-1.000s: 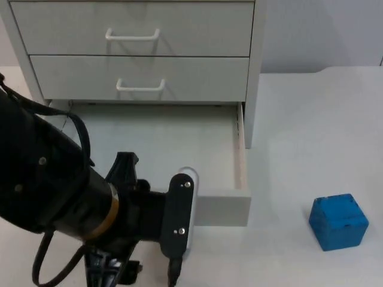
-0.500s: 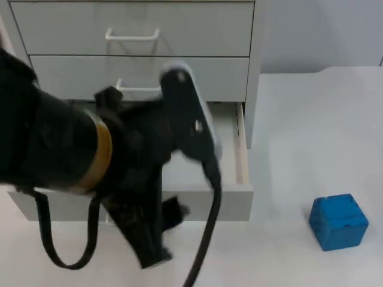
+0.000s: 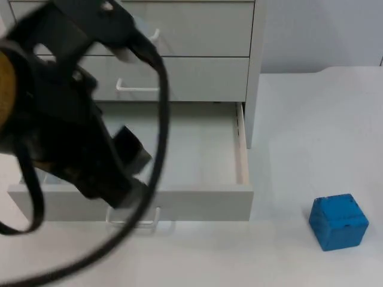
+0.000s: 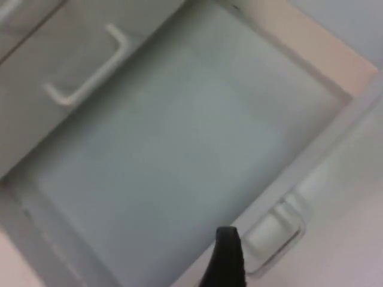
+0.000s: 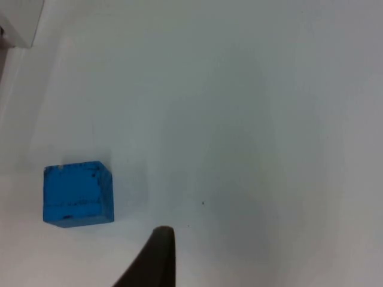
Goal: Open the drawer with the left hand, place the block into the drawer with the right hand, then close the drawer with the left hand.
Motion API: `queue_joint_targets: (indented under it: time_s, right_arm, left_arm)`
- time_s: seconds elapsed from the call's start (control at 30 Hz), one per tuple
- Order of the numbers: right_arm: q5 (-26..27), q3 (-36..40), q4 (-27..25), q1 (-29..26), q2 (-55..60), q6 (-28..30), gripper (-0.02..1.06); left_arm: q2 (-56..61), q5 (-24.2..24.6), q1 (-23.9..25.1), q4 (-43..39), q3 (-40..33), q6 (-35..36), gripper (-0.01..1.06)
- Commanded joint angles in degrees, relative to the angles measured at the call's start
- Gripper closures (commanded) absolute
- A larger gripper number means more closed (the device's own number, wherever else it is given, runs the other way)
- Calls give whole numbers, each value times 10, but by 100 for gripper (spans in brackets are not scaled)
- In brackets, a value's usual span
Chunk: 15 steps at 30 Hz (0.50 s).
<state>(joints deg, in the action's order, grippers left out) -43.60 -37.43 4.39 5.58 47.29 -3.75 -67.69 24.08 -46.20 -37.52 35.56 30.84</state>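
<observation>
The bottom drawer (image 3: 197,203) of the white cabinet stands pulled out, its inside bare (image 4: 167,149). Its white handle (image 3: 139,220) on the front panel is free. My left gripper (image 3: 122,173) hangs above the drawer's left half, apart from the handle (image 4: 276,238), with one black fingertip (image 4: 226,257) over the front panel. A blue block (image 3: 338,221) rests on the table to the right of the drawer. In the right wrist view the block (image 5: 78,192) lies on the table a little beyond my right gripper's fingertip (image 5: 157,257), untouched.
Two shut drawers, upper (image 3: 131,34) and middle (image 3: 140,85), sit above the open one. The cabinet's right side wall (image 3: 254,72) borders the white table (image 3: 311,131). A grey partition wall (image 3: 323,30) stands behind.
My left arm has risen from the drawer front and swung back over the open drawer, leaving the handle free. The drawer stays pulled out. The block has not moved.
</observation>
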Motion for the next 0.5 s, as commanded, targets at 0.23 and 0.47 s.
queue_joint_targets:
  time_s: [0.23,0.47]
  right_arm:
    - [0,3,-7,-3,-3,3,1]
    - [1,3,-9,-3,-3,3,1]
  left_arm:
    - [93,9,244,107,2,-57,37]
    - [135,32,475,334,2,-194,37]
